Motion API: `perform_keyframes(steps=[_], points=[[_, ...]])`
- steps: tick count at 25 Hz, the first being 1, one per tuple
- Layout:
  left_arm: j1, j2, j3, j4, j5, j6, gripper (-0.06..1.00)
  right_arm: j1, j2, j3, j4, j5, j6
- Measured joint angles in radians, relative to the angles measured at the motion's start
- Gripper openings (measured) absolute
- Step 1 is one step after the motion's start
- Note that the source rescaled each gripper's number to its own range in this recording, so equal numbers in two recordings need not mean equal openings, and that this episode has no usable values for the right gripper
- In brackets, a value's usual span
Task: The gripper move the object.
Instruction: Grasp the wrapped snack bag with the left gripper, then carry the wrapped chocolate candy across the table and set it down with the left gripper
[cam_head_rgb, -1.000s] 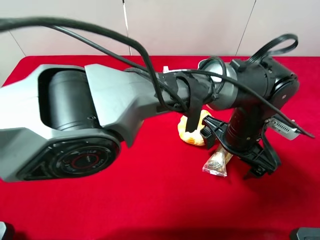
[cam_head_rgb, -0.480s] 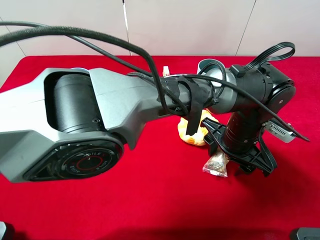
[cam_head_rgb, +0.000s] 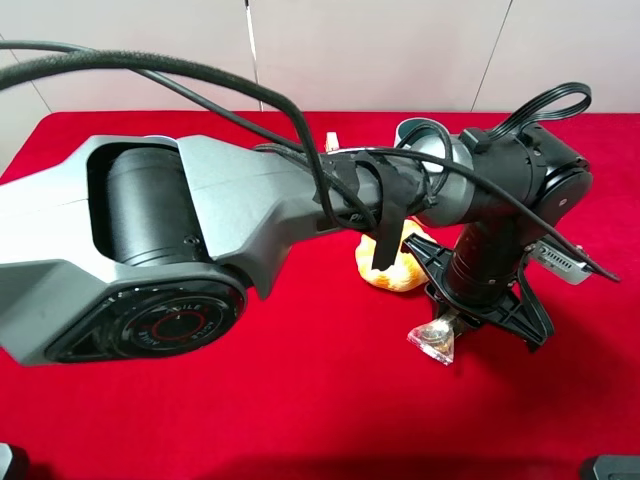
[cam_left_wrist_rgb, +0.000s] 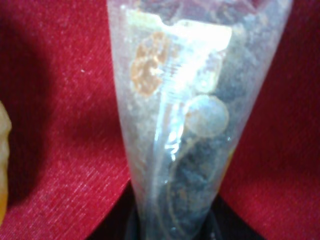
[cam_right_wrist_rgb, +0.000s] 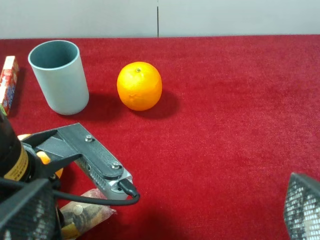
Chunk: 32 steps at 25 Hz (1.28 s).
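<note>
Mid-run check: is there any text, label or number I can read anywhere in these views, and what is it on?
No text is legible in any view.
On the arm joint cap: faint marks around the red ring, too small to read.
On the red and white box: print, too blurred to read.
On the snack packet: a white patch, no characters I can make out.

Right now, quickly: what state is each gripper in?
Left gripper: closed on the snack packet.
Right gripper: open, holding nothing.
</note>
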Motion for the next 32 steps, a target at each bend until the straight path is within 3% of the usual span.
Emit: perform_keyframes(steps=[16,32], points=[[0.0,0.0,-0.021,0.003,0.0,-0.002,0.01,0.0,0.0,0.0,0.0,0.0,0.0],[0.0,-0.08,-0.085,0.063,0.001,-0.025,0.01,0.0,0.0,0.0,0.0,0.0,0.0]])
